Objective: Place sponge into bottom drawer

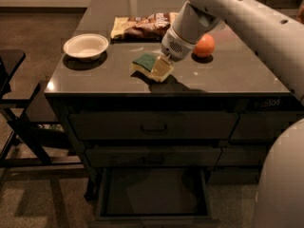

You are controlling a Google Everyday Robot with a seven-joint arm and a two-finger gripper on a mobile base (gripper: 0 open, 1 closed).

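While the big white robot arm reaches in from the right over the dark glossy counter [232,77], its tool [166,60] is at the right end of the small rectangular sponge with a dark green top and pale yellow foam [151,65]. The sponge is held just above the counter near the front edge, about in the middle of its width. It seems a little tilted, with the yellow side turned to the front. Its long axis runs, as I judge, from left-back to right-front, so the tool meets it at the short end nearest to the arm. The tool touches the sponge. It is pressed together, pinching the foam.

The bottom drawer, a wide shallow dark tray [152,194], is pulled out and sits low, below and in front of the sponge. Two closed dark drawers with handles [153,126] are stacked between the counter top and this tray. So the coming move, I think, must carry the sponge forward past the counter edge and then far down. Further back on the counter are a round white bowl [85,46], a crinkled brown snack bag [142,26] and a round orange fruit [204,45], all apart from the sponge.
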